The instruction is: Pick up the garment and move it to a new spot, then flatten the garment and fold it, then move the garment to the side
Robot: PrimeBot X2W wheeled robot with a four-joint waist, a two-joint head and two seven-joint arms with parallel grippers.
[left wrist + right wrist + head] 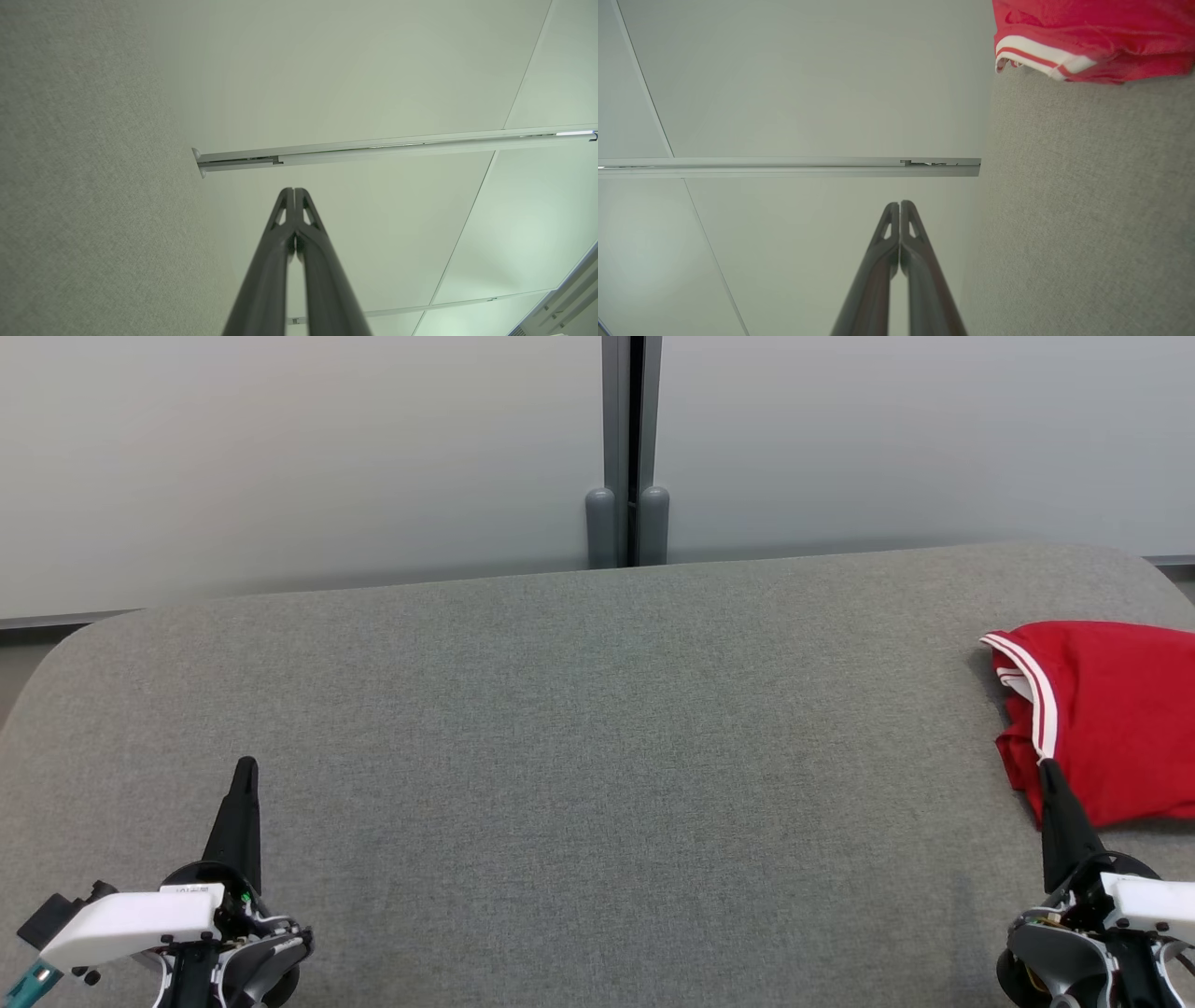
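The garment is red with white-striped trim, lying folded at the far right of the grey upholstered surface, partly cut off by the head view's right edge. The right wrist view catches its striped hem, the garment, in the upper right corner. My right gripper is shut and empty at the lower right, its tip in front of the garment's near edge; whether it touches the cloth I cannot tell. In its own view the right gripper has its fingers pressed together. My left gripper is shut and empty at the lower left, seen closed as the left gripper.
Pale wall panels rise right behind the surface, split by a dark vertical post at centre. The surface has rounded far corners.
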